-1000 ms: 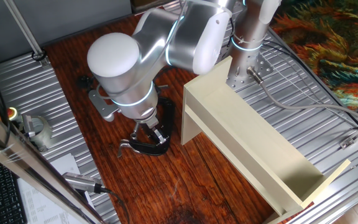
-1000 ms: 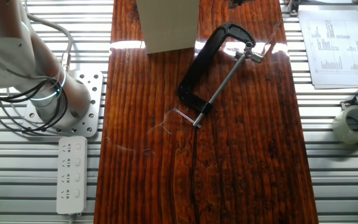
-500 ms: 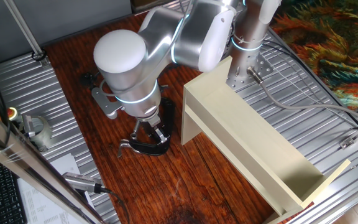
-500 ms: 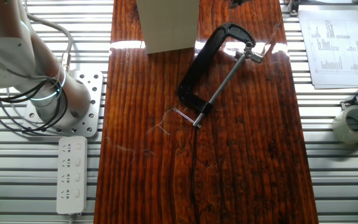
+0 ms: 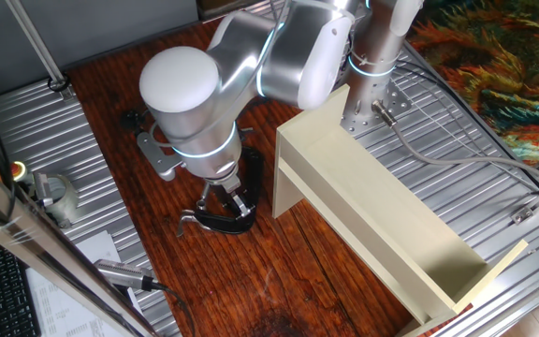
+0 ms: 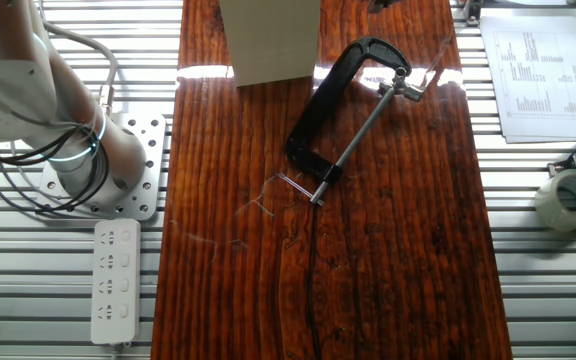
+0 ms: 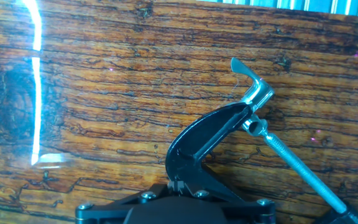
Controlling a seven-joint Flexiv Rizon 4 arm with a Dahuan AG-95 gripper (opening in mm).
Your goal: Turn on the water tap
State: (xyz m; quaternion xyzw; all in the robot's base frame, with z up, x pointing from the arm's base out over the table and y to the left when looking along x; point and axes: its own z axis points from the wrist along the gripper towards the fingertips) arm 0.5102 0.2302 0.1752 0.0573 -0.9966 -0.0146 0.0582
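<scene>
The water tap's thin silvery lever (image 7: 252,84) shows in the hand view, at the tip of a black curved piece (image 7: 207,137) with a threaded clamp screw (image 7: 297,171) beside it. It is held in the black C-clamp (image 5: 221,223) on the wooden table, with the lever (image 5: 186,222) pointing left. The other fixed view shows the clamp (image 6: 333,100) and the tap (image 6: 409,89) at its jaw, but only the tips of the gripper, at the top edge. My gripper (image 5: 225,206) hovers right over the clamp, a little right of the lever. In the hand view the gripper (image 7: 179,182) has its jaws together and holds nothing.
A long cream box (image 5: 372,201) lies right of the clamp, its end (image 6: 268,40) close to the clamp. A tape roll (image 6: 571,199), papers (image 6: 538,75) and a pen-like tool (image 5: 120,273) lie on the metal surround. A power strip (image 6: 115,280) lies by the arm's base (image 6: 93,165).
The arm's big joint has shifted slightly right and up over the last second. The gripper stays over the clamp, and the clamp and tap have not moved.
</scene>
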